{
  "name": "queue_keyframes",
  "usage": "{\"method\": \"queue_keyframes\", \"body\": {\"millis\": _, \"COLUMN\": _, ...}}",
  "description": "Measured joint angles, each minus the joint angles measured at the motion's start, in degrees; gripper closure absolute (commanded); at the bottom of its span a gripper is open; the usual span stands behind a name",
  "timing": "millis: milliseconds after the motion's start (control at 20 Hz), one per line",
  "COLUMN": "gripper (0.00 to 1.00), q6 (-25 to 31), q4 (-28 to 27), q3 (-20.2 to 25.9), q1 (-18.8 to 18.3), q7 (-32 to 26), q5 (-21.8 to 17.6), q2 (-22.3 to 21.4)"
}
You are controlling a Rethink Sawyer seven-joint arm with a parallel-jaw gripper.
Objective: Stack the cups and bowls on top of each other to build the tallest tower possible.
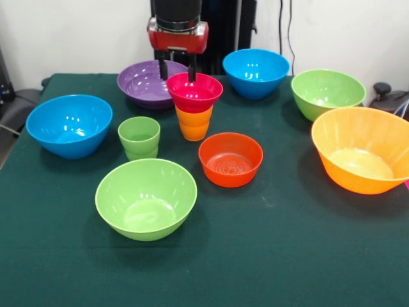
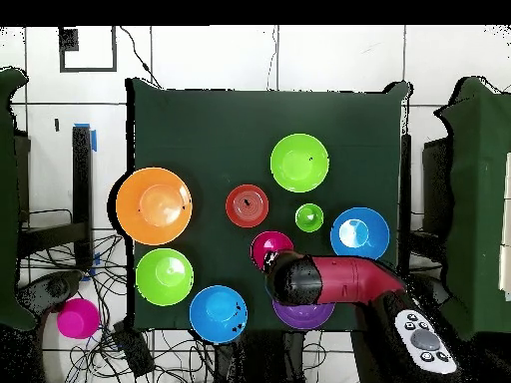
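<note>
The small magenta bowl (image 1: 195, 91) sits upright on the orange cup (image 1: 194, 123) at the table's middle back; from overhead it shows as a magenta round (image 2: 269, 245). My gripper (image 1: 177, 69) hangs over the bowl's far rim with its jaws apart, one finger (image 1: 190, 70) at the rim and the other outside it. The light green cup (image 1: 138, 137) (image 2: 309, 216) stands alone to the left of the stack. The orange-red bowl (image 1: 231, 159) (image 2: 247, 205) lies in front of the stack. In the overhead view my arm (image 2: 334, 279) hides the fingers.
Around the stack lie a purple bowl (image 1: 146, 82), blue bowls (image 1: 69, 125) (image 1: 255, 71), light green bowls (image 1: 146, 198) (image 1: 327, 93) and the large orange bowl (image 1: 363, 149). A magenta round thing (image 2: 77, 318) lies off the table on the floor.
</note>
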Motion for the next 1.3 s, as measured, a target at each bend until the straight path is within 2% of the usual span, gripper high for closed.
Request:
{"method": "queue_keyframes", "body": {"millis": 500, "gripper": 0.0, "q6": 0.0, "q4": 1.7, "q3": -0.7, "q1": 0.1, "q7": 0.0, "q5": 0.0, "q2": -1.3}}
{"method": "queue_keyframes", "body": {"millis": 850, "gripper": 0.0, "q6": 1.3, "q4": 5.1, "q3": 1.5, "q1": -2.4, "q7": 0.0, "q5": 3.2, "q2": -8.9}}
{"method": "queue_keyframes", "body": {"millis": 1150, "gripper": 0.0, "q6": 12.0, "q4": 4.5, "q3": 4.2, "q1": -4.1, "q7": 0.0, "q5": 10.3, "q2": -19.6}}
{"method": "queue_keyframes", "body": {"millis": 1250, "gripper": 0.0, "q6": 18.9, "q4": 2.7, "q3": 5.2, "q1": -4.2, "q7": 0.0, "q5": 13.2, "q2": -24.1}}
{"method": "queue_keyframes", "body": {"millis": 1300, "gripper": 0.0, "q6": 20.2, "q4": 2.2, "q3": 5.5, "q1": -4.2, "q7": 0.0, "q5": 13.6, "q2": -24.8}}
